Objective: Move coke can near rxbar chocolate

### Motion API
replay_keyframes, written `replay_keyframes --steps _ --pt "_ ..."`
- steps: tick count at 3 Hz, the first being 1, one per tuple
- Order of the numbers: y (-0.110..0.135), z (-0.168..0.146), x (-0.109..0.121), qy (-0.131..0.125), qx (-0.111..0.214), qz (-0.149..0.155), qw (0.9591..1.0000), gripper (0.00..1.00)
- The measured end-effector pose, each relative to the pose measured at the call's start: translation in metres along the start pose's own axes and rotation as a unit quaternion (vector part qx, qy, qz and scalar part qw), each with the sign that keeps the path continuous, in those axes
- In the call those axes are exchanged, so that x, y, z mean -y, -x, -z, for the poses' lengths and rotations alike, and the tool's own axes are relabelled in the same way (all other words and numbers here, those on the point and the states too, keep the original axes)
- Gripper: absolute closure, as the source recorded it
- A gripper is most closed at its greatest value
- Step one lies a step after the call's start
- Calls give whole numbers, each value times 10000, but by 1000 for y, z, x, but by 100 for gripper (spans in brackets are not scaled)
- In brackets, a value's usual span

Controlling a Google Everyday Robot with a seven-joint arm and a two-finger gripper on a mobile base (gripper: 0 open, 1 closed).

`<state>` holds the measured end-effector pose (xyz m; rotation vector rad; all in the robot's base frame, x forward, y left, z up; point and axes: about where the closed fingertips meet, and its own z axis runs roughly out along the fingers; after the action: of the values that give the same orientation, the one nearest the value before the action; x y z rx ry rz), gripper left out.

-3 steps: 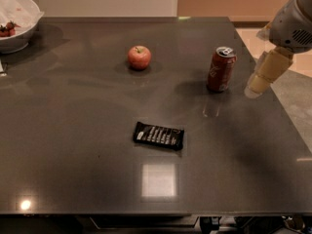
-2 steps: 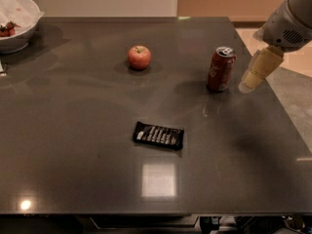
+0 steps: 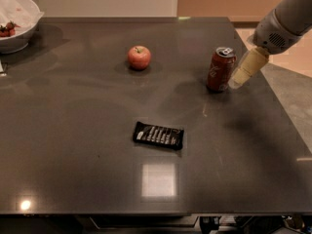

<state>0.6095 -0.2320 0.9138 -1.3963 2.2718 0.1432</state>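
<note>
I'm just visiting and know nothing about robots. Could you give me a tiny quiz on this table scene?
1. True or false: the coke can touches the rxbar chocolate.
2. Which round red fruit lies on the table?
3. Where is the gripper? A) beside the coke can B) on the rxbar chocolate C) under the table.
Key: 1 false; 2 the apple; 3 A.

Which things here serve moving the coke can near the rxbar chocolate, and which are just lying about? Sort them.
Job: coke can, right rear; rxbar chocolate, centre front; gripper, just right of the can.
Lying about: apple; white bowl, far left corner.
</note>
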Motion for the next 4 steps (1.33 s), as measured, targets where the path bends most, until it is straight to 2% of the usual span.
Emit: replay_keyframes --steps 2,3,4 --pt "14 -26 12 204 423 -259 9986 0" --pt "20 -30 13 259 617 -339 9972 17" --pt "24 -30 13 273 771 -361 9960 41"
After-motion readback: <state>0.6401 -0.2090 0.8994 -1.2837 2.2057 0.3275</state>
